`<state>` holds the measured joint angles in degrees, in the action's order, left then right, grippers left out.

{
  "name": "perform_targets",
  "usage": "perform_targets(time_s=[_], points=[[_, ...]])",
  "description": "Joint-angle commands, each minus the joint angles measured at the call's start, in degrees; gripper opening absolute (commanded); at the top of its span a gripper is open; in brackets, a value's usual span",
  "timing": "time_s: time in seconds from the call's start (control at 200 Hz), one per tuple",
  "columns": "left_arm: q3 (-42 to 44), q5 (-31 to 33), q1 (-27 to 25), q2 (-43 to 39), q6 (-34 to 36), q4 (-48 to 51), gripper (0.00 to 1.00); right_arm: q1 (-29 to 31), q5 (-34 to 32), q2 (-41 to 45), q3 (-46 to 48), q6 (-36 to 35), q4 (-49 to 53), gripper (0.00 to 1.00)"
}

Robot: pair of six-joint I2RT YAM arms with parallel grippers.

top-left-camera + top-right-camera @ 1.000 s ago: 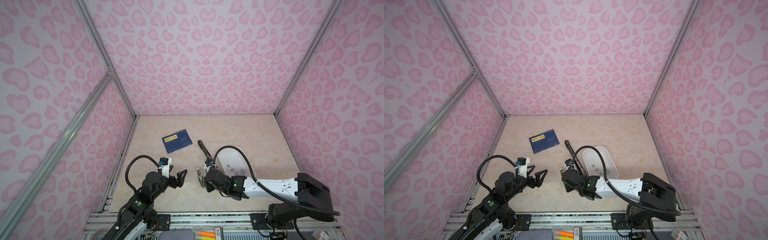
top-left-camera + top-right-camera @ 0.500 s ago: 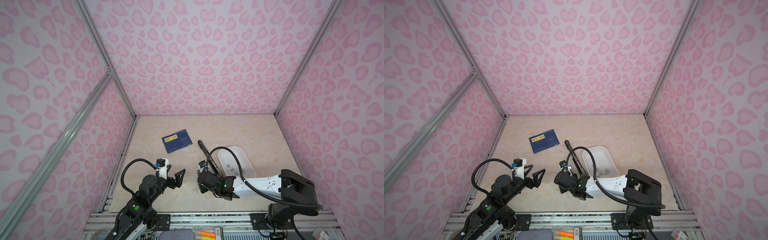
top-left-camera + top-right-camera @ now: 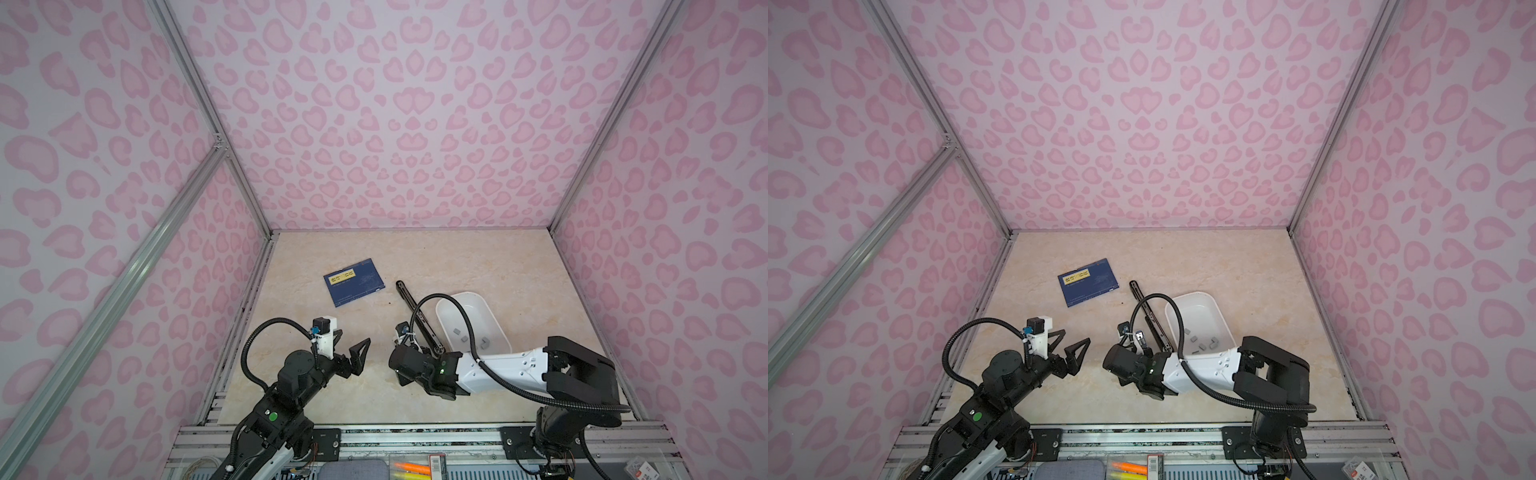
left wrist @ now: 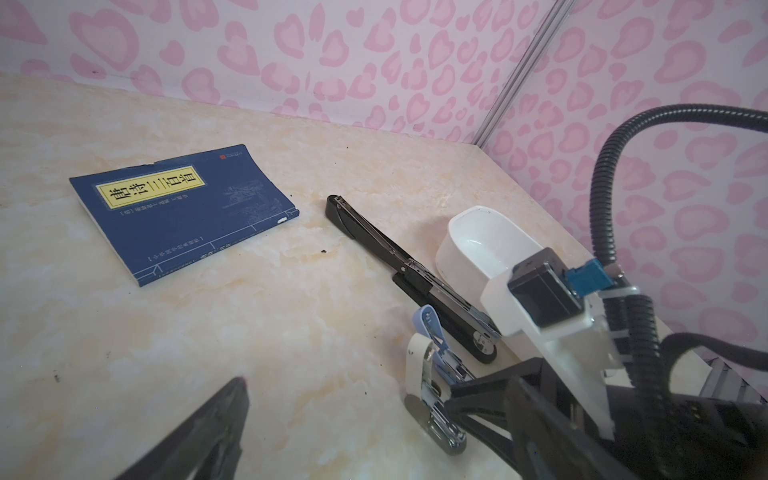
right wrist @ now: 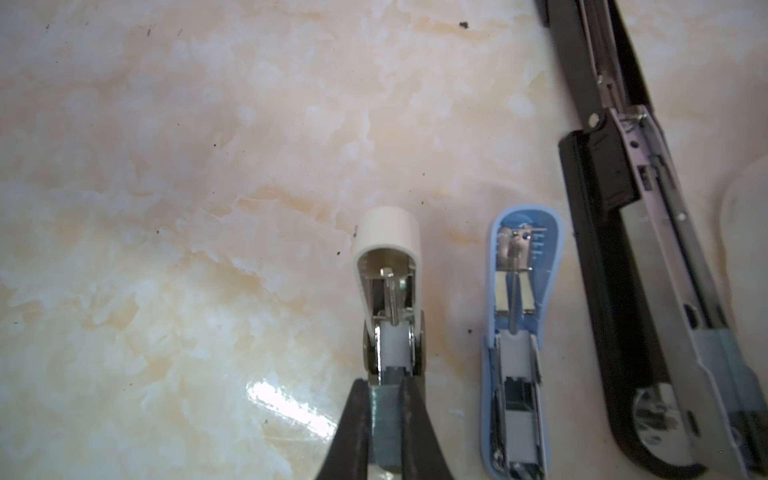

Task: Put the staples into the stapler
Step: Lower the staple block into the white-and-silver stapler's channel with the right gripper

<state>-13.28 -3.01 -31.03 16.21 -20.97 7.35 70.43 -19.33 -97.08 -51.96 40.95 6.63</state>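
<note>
Beige marbled tabletop (image 3: 478, 266), pink heart-print walls (image 3: 415, 124), left fingers (image 4: 208, 432) spread empty, right fingers (image 5: 357, 432) pinching staple strip (image 5: 386, 419)

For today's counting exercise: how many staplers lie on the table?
3: a small white plastic stapler at the right gripper, a small blue stapler beside it, a long black stapler along the white bin.
</note>
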Motion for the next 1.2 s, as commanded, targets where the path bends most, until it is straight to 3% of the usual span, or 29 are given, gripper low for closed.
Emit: perform_targets(time_s=[0.0,1.195], points=[[0.25,0.38,0.0,0.03,-0.03,-0.98,0.97,0.0,-1.88,-0.76,-0.32,1.08,1.69,0.05],[0.12,0.63,-0.05,0.67,-0.12,-1.27,0.97,0.05,-2.18,-4.13,-3.45,1.07,4.79,0.04]])
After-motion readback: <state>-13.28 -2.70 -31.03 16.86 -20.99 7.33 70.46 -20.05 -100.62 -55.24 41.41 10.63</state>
